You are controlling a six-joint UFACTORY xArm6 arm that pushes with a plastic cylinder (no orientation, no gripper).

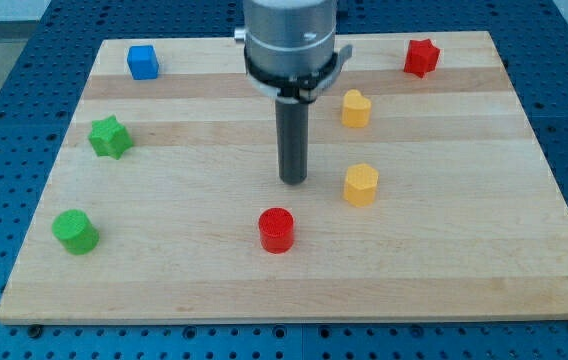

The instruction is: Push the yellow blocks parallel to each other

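While my tip (294, 181) rests on bare board, both yellow blocks (361, 185) (356, 108) lie to its right.

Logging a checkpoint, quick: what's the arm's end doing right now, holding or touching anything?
My tip: no claw, holds nothing; touches no block, left of the yellow hexagonal block, above the red cylinder.

Two yellow blocks (356, 108) (361, 185), two red (421, 57) (276, 230), two green (110, 137) (74, 231), one blue cube (143, 62).

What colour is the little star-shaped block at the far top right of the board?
Red. The star block shows clearly in the camera view, near the board's top right corner.
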